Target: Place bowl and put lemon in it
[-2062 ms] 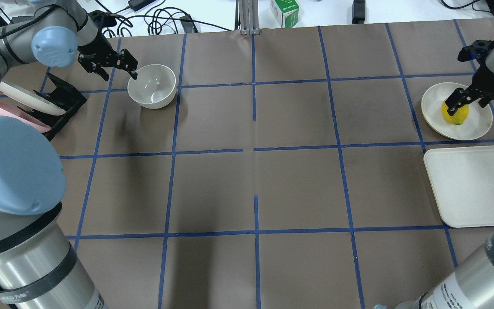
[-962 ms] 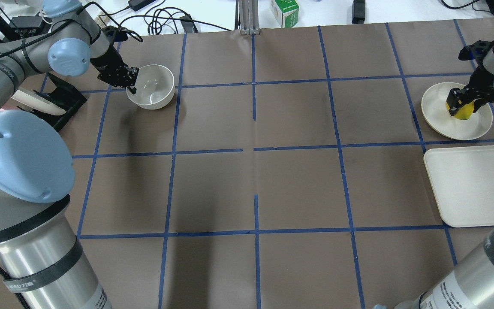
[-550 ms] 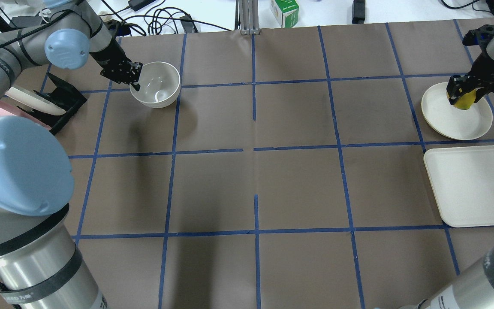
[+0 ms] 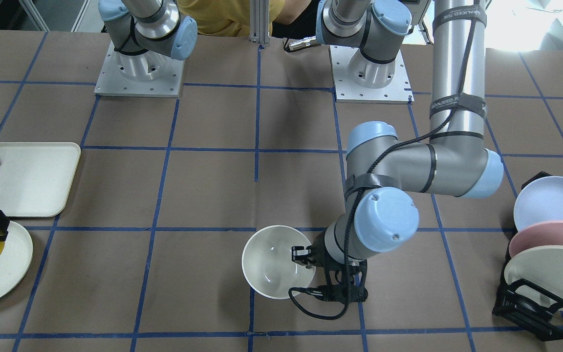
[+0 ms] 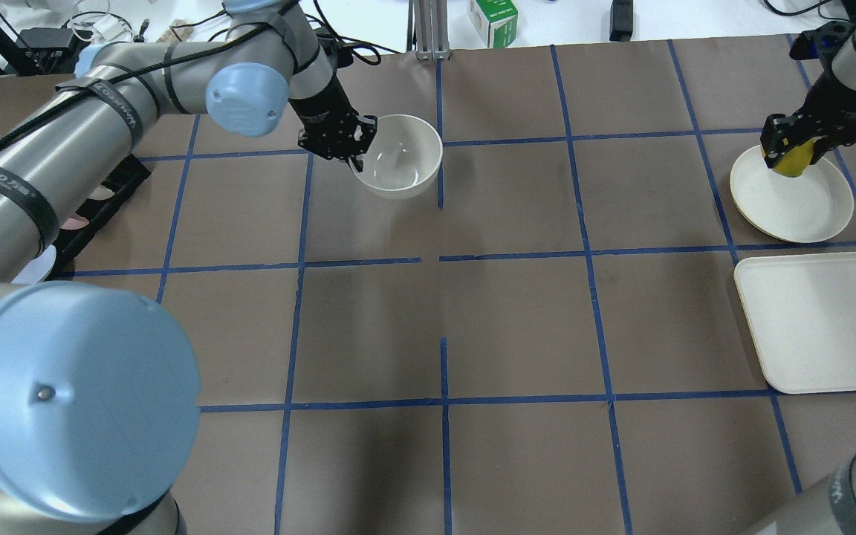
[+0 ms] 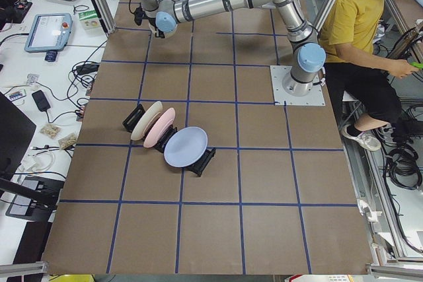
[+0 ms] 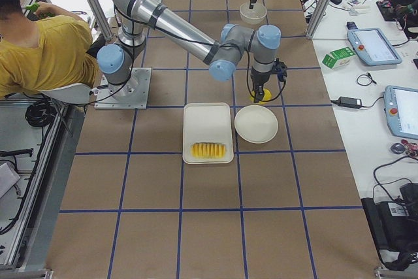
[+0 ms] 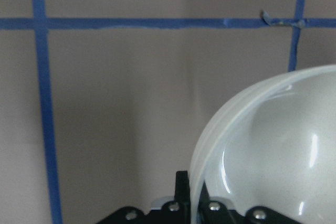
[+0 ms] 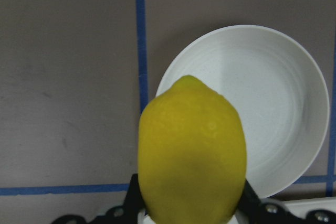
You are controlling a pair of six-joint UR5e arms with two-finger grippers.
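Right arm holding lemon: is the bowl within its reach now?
Probably, at a stretch: left gripper pinches only one rim edge of the bowl; its mouth lies open to right gripper and lemon.

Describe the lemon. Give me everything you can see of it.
The lemon is bright yellow and oval, with a blunt pointed tip facing away from the wrist camera. Its skin is smooth and faintly dimpled, and shaded darker toward the lower half. It is whole, and the right gripper clamps it on two opposite sides. It hangs over the edge of a round cream plate and appears raised clear of it. Nothing but the gripper seems to touch it.
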